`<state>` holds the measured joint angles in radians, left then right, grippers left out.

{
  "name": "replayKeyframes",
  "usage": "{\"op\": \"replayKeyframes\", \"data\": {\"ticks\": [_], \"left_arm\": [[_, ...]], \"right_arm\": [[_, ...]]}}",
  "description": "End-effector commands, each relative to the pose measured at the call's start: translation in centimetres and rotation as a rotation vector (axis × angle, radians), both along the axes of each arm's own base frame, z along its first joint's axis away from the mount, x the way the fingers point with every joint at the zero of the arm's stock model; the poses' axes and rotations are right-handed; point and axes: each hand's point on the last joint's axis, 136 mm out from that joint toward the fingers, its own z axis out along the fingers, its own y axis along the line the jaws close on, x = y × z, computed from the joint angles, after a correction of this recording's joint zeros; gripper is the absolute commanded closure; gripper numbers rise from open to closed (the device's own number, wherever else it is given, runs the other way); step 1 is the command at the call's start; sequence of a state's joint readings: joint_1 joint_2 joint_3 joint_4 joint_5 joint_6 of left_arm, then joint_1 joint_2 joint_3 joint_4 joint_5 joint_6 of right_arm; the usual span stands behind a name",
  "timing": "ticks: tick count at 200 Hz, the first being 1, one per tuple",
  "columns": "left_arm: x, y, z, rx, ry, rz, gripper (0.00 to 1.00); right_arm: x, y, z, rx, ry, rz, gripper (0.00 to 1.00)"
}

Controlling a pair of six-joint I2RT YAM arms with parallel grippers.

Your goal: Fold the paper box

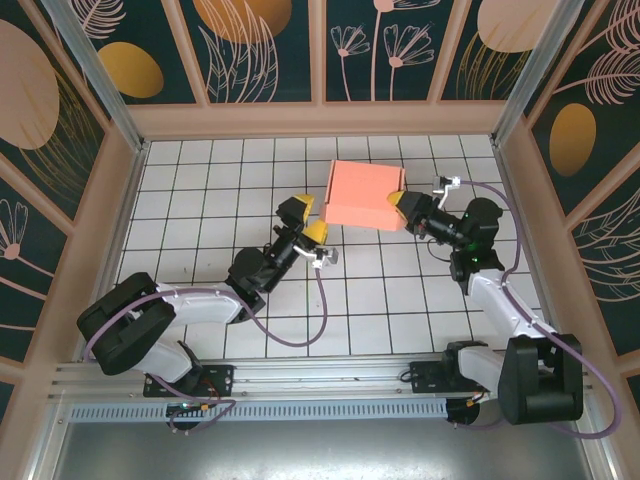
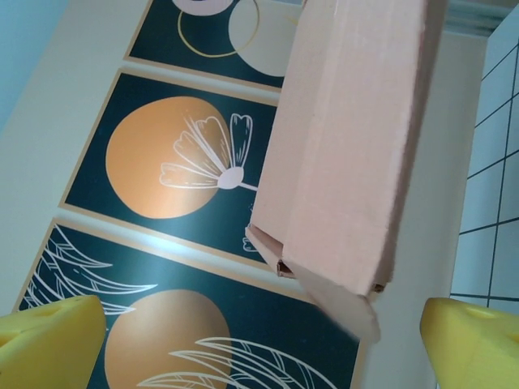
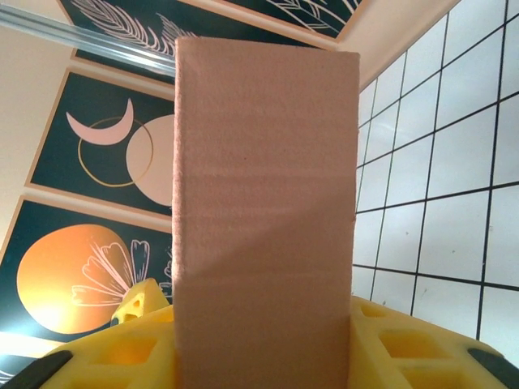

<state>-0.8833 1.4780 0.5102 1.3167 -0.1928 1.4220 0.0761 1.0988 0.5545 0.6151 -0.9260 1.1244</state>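
The paper box [image 1: 363, 194] is a salmon-pink, flat rectangular box held above the white tiled floor near the back middle. My right gripper [image 1: 401, 206] is shut on its right end. In the right wrist view the paper box [image 3: 264, 194] stands up between the two yellow fingers [image 3: 122, 344], which press on its two sides. My left gripper [image 1: 309, 220] is open, just left of and below the box's left end, not touching it. From the left wrist, the paper box [image 2: 357, 138] hangs ahead with a loose flap at its lower corner, beyond my open left gripper [image 2: 259, 348].
Walls with dark floral panels [image 1: 260, 40] and beige frames close in the tiled floor [image 1: 200, 200] at the back and on both sides. A purple cable [image 1: 322, 300] loops from the left arm. Another cable [image 1: 500, 200] arcs over the right arm.
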Motion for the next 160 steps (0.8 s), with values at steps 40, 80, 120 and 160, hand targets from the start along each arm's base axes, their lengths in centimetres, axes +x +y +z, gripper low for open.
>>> {"op": "replayKeyframes", "data": {"ticks": [40,80,120,160], "left_arm": [[-0.9,0.3,0.1,0.0,-0.007,-0.007,0.01],[-0.2,-1.1,1.0,-0.011,-0.043,-0.019,0.01],[0.4,-1.5,2.9,-0.081,-0.093,-0.008,0.01],[0.6,-2.2,3.2,-0.068,-0.11,-0.018,0.06]], "right_arm": [[0.1,-0.1,2.1,0.015,-0.032,0.017,0.59],[-1.3,0.3,2.4,0.06,-0.02,0.078,0.59],[-2.1,1.0,1.7,0.066,0.013,0.117,0.6],[-2.4,1.4,0.8,0.071,0.051,0.13,0.6]]}}
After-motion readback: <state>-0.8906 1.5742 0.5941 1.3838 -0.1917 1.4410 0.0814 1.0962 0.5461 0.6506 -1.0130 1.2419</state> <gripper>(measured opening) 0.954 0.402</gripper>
